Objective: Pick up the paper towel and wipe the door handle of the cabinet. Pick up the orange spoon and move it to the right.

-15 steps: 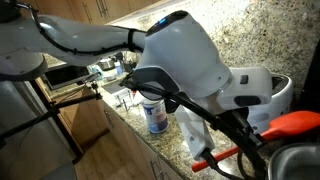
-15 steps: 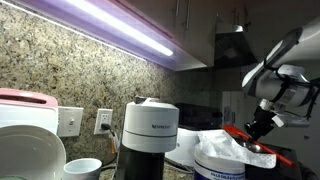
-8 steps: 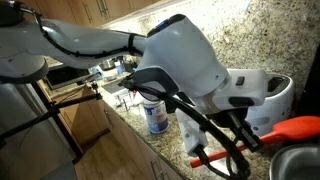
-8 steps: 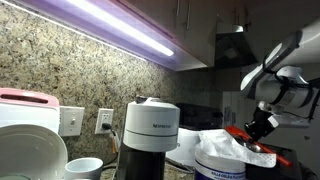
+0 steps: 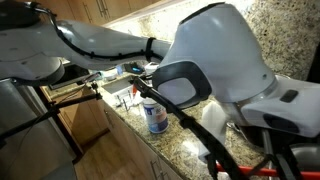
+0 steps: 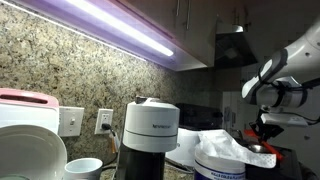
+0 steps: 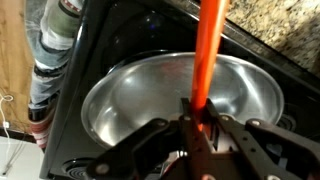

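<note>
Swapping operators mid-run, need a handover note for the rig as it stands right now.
Gripper: shut on the orange spoon, clamped on its handle.
Spoon: off the counter, held over a steel pan.
Done: spoon picked up.
Left: carry it to the right and set it down.
Paper towel and cabinet handle: both in view, but the wipe cannot be confirmed.

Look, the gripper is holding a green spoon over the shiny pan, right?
Not quite. The spoon is orange, not green. The wrist view shows the gripper holding it over the shiny pan.
</note>
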`<state>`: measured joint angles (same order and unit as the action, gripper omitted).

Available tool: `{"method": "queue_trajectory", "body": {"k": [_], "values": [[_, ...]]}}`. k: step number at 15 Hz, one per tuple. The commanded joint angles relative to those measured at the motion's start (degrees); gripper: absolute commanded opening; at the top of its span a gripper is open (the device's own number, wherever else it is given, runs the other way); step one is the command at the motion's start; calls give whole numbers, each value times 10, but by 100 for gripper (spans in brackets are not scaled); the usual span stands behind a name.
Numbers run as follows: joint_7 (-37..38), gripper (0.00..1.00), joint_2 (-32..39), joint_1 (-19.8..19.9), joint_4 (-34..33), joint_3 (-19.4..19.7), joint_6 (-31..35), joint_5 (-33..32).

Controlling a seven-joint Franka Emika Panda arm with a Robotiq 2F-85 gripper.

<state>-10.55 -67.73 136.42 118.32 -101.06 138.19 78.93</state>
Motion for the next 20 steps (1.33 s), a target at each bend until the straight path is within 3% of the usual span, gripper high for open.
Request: {"method": "queue_trajectory", "body": {"k": [1, 5, 6, 14, 17, 18, 20], "values": [[32, 4, 22, 79, -65, -2, -37, -26], [14, 4, 33, 162, -142, -23, -108, -25], [6, 4, -3, 125, -120, 9, -157, 6], [12, 4, -17, 127, -180, 1, -307, -73], [8, 4, 3, 149, -213, -15, -346, -108], [-1, 4, -14, 125, -194, 11, -373, -86], [22, 4, -27, 125, -195, 26, -374, -80]]}}
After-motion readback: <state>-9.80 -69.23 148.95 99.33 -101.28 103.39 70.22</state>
